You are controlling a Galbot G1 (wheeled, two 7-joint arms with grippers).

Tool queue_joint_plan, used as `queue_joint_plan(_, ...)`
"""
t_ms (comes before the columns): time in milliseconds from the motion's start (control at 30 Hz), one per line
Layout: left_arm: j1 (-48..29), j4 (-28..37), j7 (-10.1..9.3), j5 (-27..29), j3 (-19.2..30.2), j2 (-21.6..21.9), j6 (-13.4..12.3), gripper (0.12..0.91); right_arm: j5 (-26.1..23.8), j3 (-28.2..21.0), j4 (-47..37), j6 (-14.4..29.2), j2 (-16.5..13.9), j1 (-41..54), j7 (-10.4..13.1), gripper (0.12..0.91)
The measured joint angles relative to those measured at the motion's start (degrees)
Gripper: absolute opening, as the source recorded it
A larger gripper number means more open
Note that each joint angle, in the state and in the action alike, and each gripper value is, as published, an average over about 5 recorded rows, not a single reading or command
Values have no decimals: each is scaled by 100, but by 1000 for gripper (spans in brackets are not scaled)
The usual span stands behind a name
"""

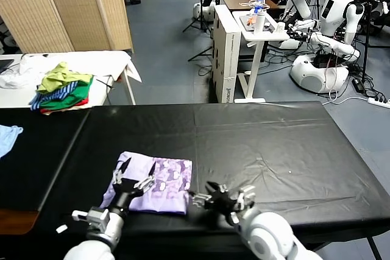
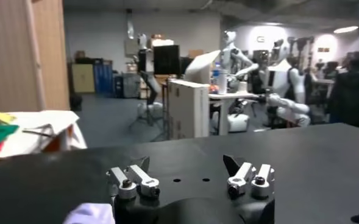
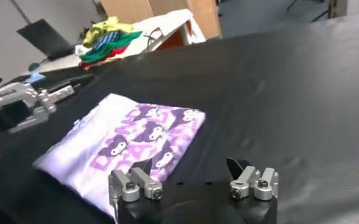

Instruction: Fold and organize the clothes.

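Observation:
The clothes are one pale lavender T-shirt (image 1: 151,182), folded into a rectangle with its purple print facing up, lying flat near the front edge of the black table (image 1: 262,144). My left gripper (image 1: 138,172) hovers over the shirt's left part, open, with nothing between its fingers. The left wrist view shows those open jaws (image 2: 186,163) and a corner of the shirt (image 2: 91,213). My right gripper (image 1: 226,194) stands open just right of the shirt, empty. In the right wrist view the shirt (image 3: 130,137) lies beyond the open right gripper (image 3: 191,165).
A green, striped and red pile of garments (image 1: 64,89) sits on a white table at the back left. A light blue cloth (image 1: 7,137) lies at the far left edge. Other robots and a white cart (image 1: 262,25) stand behind the table.

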Motion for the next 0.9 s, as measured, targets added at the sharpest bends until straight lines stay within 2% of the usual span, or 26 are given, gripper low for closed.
queue_joint_plan(100,52,-2,-3,49,-72,-43,-20,907,-59,-187,-132,9,94,143,-13,887)
queue_joint_plan(200,90,-3,-8,82,-119,-82,-41,907,-100,-281,-203,16,135,219,-37,796)
queue_joint_plan(300,115,-1,-27,113,-149,-116,-70,907,-119,-299,-227,23,140,236,-45,641)
queue_joint_plan(467,124,17,-75,140,-161,-161,-103,907,-159,-295,-282,35,151,241,-52,324)
queue_joint_plan(567,138,26,-87,160,-173,-187,-120,907,-185,-280,-303,38,167,235,-58,177)
queue_joint_plan(633,159,35,-89,176,-189,-200,-138,907,-207,-256,-303,36,169,211,-59,142)
queue_joint_plan(900,189,75,-92,187,-254,-250,-208,907,-172,113,-59,-219,-44,-59,-34,139)
